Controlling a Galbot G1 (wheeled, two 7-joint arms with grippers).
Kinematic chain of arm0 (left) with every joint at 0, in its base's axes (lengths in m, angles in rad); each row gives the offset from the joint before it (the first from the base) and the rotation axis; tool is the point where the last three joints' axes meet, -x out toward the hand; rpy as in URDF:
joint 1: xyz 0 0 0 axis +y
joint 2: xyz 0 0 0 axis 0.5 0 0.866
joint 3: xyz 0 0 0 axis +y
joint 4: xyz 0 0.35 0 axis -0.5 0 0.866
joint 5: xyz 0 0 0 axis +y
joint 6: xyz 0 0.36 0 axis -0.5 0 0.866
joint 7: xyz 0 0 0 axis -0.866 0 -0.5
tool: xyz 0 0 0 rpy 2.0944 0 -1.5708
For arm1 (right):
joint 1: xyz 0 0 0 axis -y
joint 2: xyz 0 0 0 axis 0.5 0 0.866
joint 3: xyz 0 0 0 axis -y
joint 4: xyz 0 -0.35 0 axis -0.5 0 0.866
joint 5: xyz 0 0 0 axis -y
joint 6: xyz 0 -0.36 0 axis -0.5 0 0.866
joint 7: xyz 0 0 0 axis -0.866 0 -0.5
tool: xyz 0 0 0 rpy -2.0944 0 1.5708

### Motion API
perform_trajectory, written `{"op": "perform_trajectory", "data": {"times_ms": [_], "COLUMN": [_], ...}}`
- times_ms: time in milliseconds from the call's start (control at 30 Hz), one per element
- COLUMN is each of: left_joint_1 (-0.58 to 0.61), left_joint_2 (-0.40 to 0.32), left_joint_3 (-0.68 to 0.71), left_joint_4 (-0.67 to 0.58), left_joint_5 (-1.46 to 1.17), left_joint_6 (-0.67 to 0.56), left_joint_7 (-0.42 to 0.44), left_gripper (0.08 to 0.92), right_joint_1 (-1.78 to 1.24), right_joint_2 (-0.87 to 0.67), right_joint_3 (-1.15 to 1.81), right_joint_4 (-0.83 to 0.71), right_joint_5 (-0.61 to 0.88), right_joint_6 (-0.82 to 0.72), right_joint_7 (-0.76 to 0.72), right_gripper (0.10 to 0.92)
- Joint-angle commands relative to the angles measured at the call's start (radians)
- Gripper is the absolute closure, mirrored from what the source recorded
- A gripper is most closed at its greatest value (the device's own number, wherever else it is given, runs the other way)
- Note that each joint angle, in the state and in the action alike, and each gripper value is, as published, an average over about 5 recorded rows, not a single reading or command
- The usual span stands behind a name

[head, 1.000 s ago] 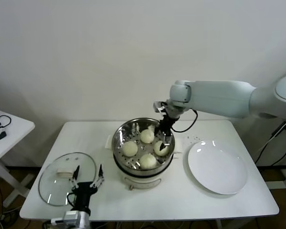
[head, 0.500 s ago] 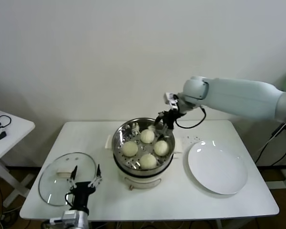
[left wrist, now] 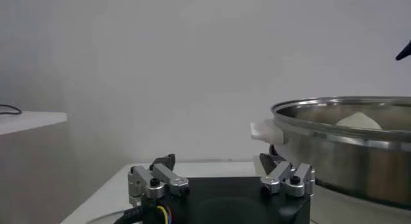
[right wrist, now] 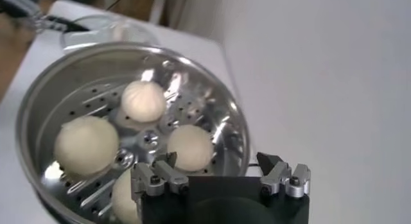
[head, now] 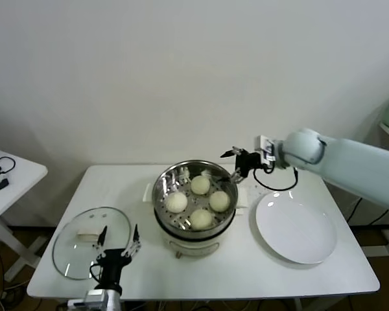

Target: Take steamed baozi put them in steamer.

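Four cream-white baozi (head: 200, 184) lie on the perforated tray inside the steel steamer (head: 165, 179), which stands on its white base at the table's middle. They also show in the right wrist view (right wrist: 144, 101). My right gripper (head: 235, 162) is open and empty, just beyond the steamer's far right rim and above it. My left gripper (head: 118, 243) is open and empty, parked at the table's front left by the glass lid. The left wrist view shows the steamer's rim (left wrist: 334, 128) from the side.
A round glass lid (head: 91, 251) lies flat at the front left of the white table (head: 246, 265). An empty white plate (head: 296, 227) sits to the right of the steamer. A small side table (head: 10, 178) stands far left.
My right gripper has risen out of the steamer and drawn back to the right, past the rim, empty. All four baozi stay in the tray. The left arm has not moved.
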Motion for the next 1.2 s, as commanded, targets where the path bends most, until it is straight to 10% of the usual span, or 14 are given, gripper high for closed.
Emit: {"op": "perform_trajectory", "data": {"times_ms": [33, 400, 800, 1200], "left_joint_1": [0.002, 0.004, -0.001, 0.006], "left_joint_2": [-0.003, -0.003, 0.008, -0.005], "left_joint_3": [-0.001, -0.018, -0.043, -0.069], "left_joint_4": [-0.015, -0.037, -0.056, -0.046], "left_joint_5": [0.003, 0.005, 0.034, -0.029], "left_joint_6": [-0.011, -0.016, 0.006, 0.003], "left_joint_7": [0.015, 0.044, 0.178, 0.176], "left_gripper": [0.177, 0.177, 0.177, 0.177], "right_joint_1": [-0.774, -1.595, -1.882, -1.956], "right_joint_2": [-0.279, 0.037, 0.514, 0.636], "right_joint_3": [0.759, 1.55, 1.81, 1.825], "right_joint_4": [0.191, 0.29, 0.324, 0.302], "right_joint_5": [-0.177, -0.308, -0.429, -0.46], "right_joint_6": [0.084, 0.195, 0.337, 0.415], "right_joint_7": [0.257, 0.312, 0.231, 0.193], "right_gripper": [0.203, 0.203, 0.203, 0.203]}}
